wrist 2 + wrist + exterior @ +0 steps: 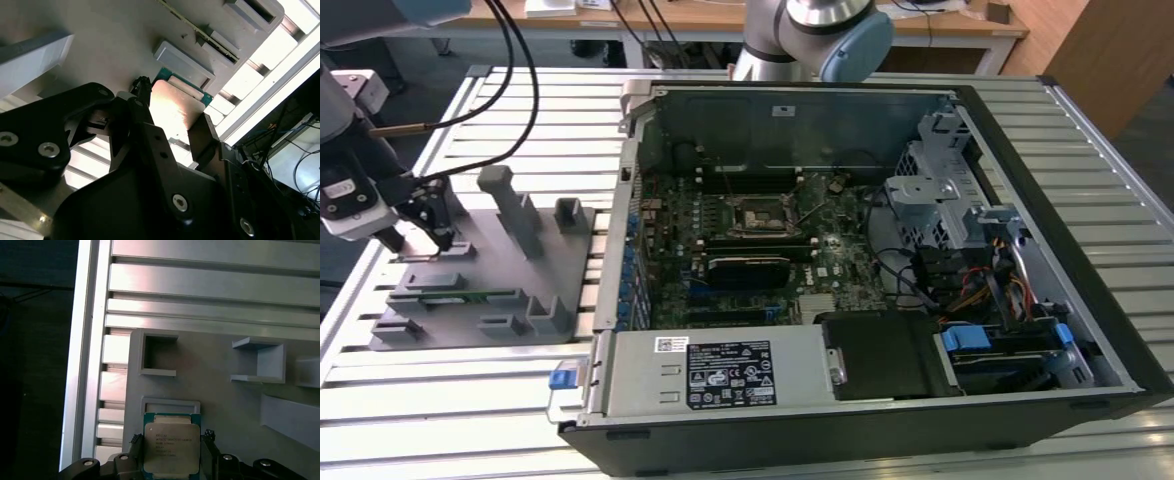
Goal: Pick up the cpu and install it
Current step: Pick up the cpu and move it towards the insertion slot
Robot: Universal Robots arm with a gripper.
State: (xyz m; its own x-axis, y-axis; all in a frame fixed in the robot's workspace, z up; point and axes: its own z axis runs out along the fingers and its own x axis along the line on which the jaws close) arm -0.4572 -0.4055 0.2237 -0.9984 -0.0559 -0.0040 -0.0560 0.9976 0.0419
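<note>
Black two-finger hand (171, 439) is clamped on the small flat square cpu w/ shiny silver-grey metal lid and thin green rim (171, 452). One finger sits on each of two opposite side edges, and the chip lies flat btwn them in both wrist views. Directly under the hand is the pale grey moulded parts tray (225, 410), w/ a low rectangular frame (170, 405) just beyond the fingertips. The tray lies on the ribbed aluminium surface (200, 285). Can't tell if the chip is clear of the tray or resting on it.

Handling, my read: v. light, rigid, no give, so little squeeze needed. Metal lid is prob. slick and the edges are thin, so the grip area is small and the chip could pivot or slip if tilted. Underside contacts are likely delicate. An edge hold as here is the right place. Keep it level, no pressing on the faces.
</note>
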